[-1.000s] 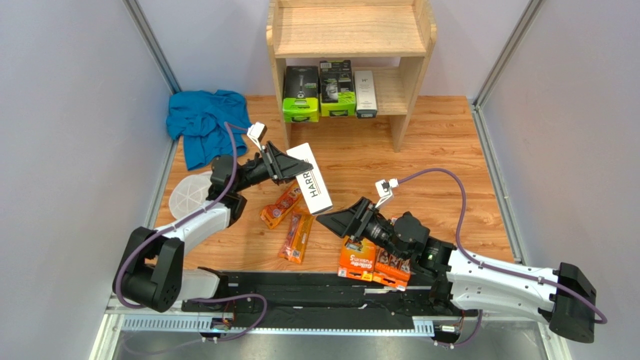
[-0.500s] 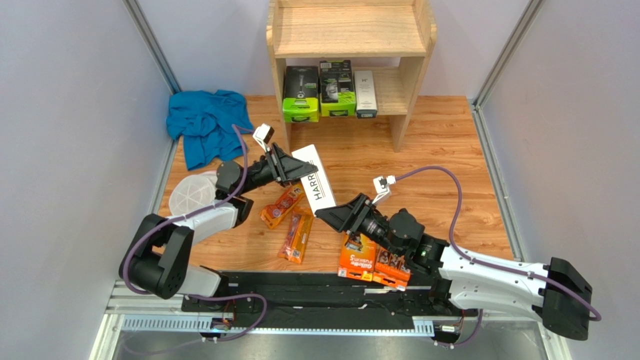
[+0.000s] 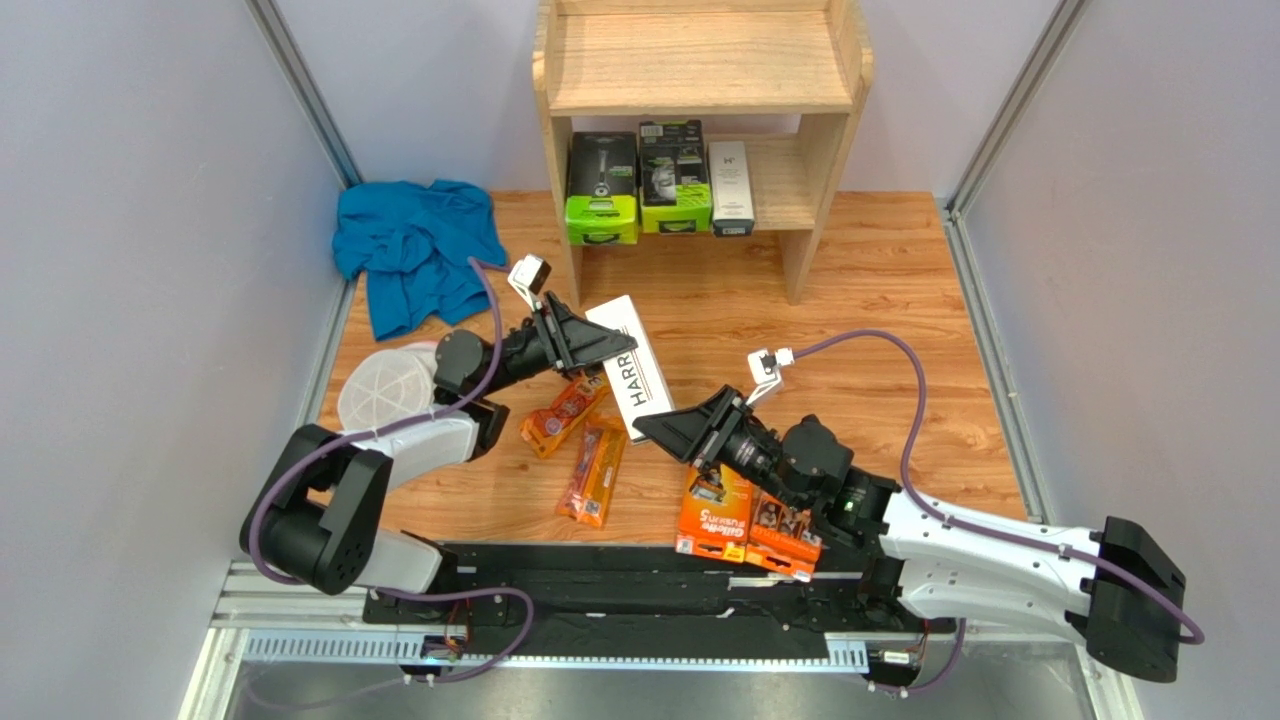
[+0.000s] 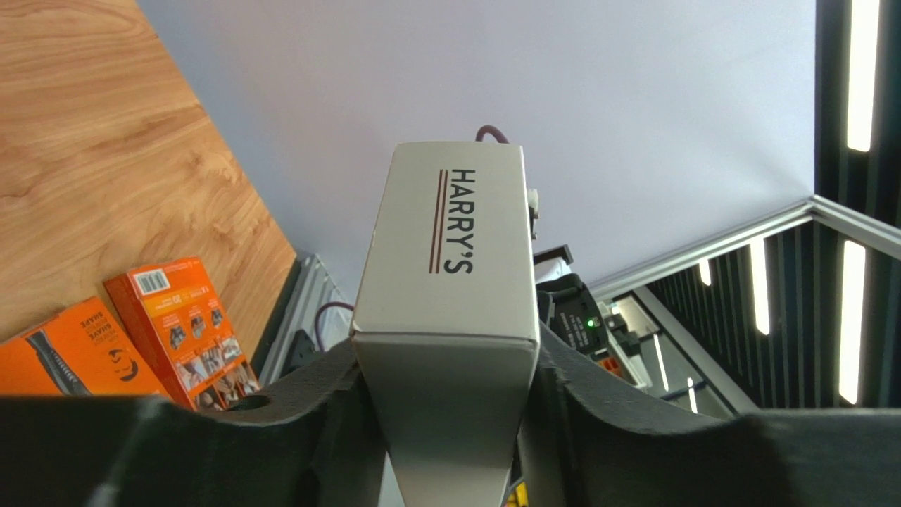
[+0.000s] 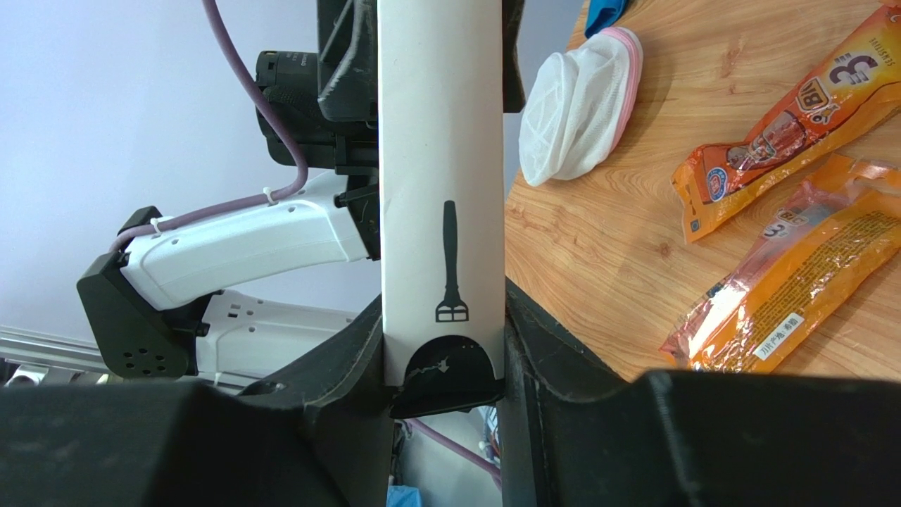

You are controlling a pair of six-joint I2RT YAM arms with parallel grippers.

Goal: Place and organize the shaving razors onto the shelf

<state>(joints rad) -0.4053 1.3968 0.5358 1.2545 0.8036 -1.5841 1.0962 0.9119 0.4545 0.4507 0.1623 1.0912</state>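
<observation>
A long white HARRY'S box hangs above the table between both arms. My left gripper is opening around its far end, pads on both sides. My right gripper is shut on its near end, fingers against both faces. Two narrow orange blister packs lie on the table below. Two flat orange boxes lie under my right arm. The wooden shelf stands at the back, with a white box on its lower tier.
Two green-and-black packs stand beside the white box on the lower tier. A blue cloth lies at the back left. A white mesh disc sits beside my left arm. Grey walls close in both sides.
My right gripper has reached the box's near end and closed on it. My left gripper has begun to let go after shifting the box slightly right.
</observation>
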